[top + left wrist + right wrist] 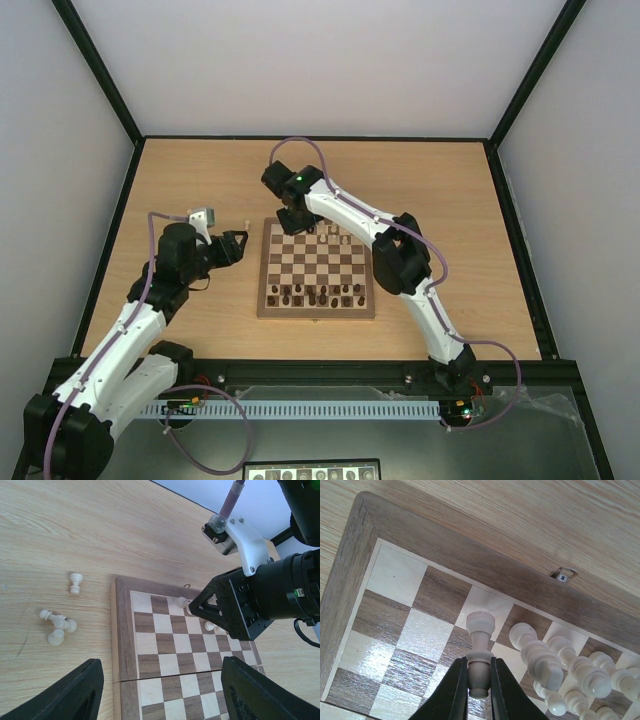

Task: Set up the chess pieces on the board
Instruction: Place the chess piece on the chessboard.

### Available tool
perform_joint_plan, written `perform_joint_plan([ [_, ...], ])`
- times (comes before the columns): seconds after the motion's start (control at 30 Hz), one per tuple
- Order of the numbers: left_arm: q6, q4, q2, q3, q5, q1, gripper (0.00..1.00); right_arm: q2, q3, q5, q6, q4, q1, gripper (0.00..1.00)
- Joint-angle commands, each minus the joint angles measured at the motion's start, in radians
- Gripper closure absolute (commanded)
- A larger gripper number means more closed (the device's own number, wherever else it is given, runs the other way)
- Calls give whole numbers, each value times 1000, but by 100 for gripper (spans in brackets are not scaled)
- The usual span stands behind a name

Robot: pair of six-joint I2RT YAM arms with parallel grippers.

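Observation:
The board [266, 300] lies mid-table. Dark chessmen [315, 295] fill its near rows. A few pale chess pieces [330, 235] stand at its far edge. My right gripper [293, 222] is over the far-left part of the board. In the right wrist view it [479, 680] is shut on a pale piece [480, 630], base down over the squares near the far border [445, 545]. I cannot tell if the piece touches the board. My left gripper [160, 700] is open and empty over the table left of the board.
Loose pale pieces lie on the table left of the board, one standing [75, 582] and a small cluster lying down [57, 627]. Several pale pieces [545, 660] crowd just right of the held one. A small clasp [562, 575] sits in the far border.

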Motion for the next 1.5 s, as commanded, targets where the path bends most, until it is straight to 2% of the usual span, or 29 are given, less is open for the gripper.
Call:
perform_joint_plan([
  [0.0, 8, 17, 4, -13, 17, 7, 33, 22, 14, 5, -11, -68, -1, 96],
  [0.57, 11, 26, 12, -18, 23, 8, 34, 11, -9, -16, -8, -74, -2, 93],
  [1.27, 8, 40, 30, -22, 39, 9, 34, -230, -252, -111, -56, -63, 53, 93],
  [1.47, -20, 121, 100, -45, 108, 4, 36, -298, -268, -212, -91, -65, 62, 92],
])
